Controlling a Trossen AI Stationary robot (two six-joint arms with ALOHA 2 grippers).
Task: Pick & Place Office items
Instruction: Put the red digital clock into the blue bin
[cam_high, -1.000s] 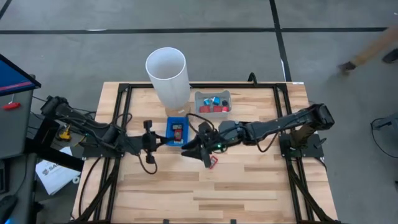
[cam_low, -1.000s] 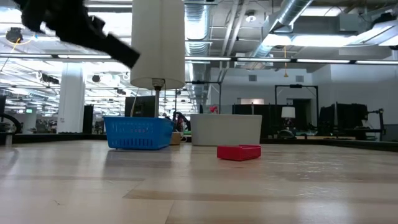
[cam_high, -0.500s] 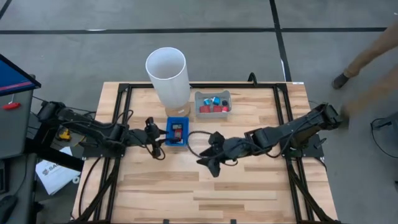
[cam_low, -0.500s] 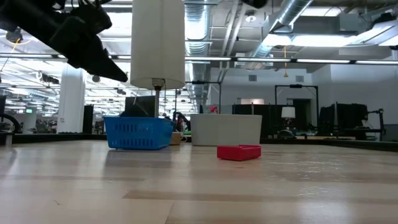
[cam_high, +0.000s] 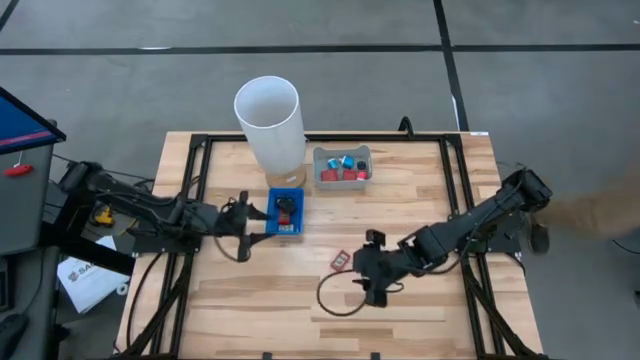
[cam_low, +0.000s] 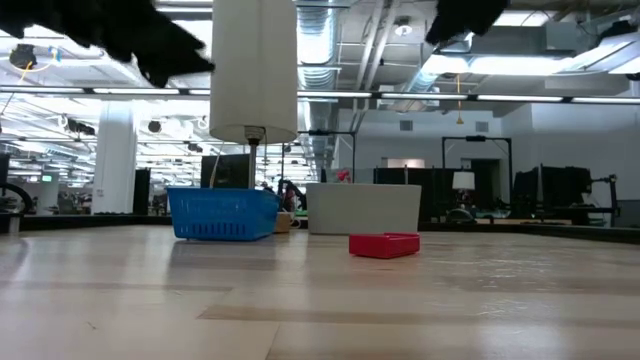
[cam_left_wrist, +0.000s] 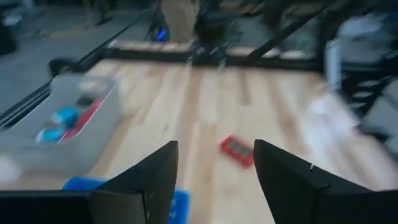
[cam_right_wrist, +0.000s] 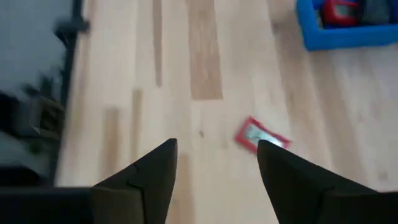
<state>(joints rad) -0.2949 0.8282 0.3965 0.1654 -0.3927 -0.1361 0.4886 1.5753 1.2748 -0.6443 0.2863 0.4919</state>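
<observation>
Right hand (cam_high: 372, 282) wide, empty, near red item (cam_high: 340, 259); left hand (cam_high: 248, 213) wide beside blue tray (cam_high: 272, 228).

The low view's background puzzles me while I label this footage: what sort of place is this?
Probably a large open industrial lab or workshop hall. Exposed ceiling ducts and strip lights run overhead, workstations with monitors stand behind, and the wooden worktable sits on a bare concrete floor.

Open wooden table (cam_high: 400, 300) across the near half, broken only by one red item (cam_high: 339, 260) lying flat and a loose cable loop (cam_high: 335, 297) (beside the right gripper (cam_high: 372, 275)); far edge crowded by white cylinder (cam_high: 268, 118), blue tray (cam_high: 272, 222) and grey bin (cam_high: 342, 152).
</observation>
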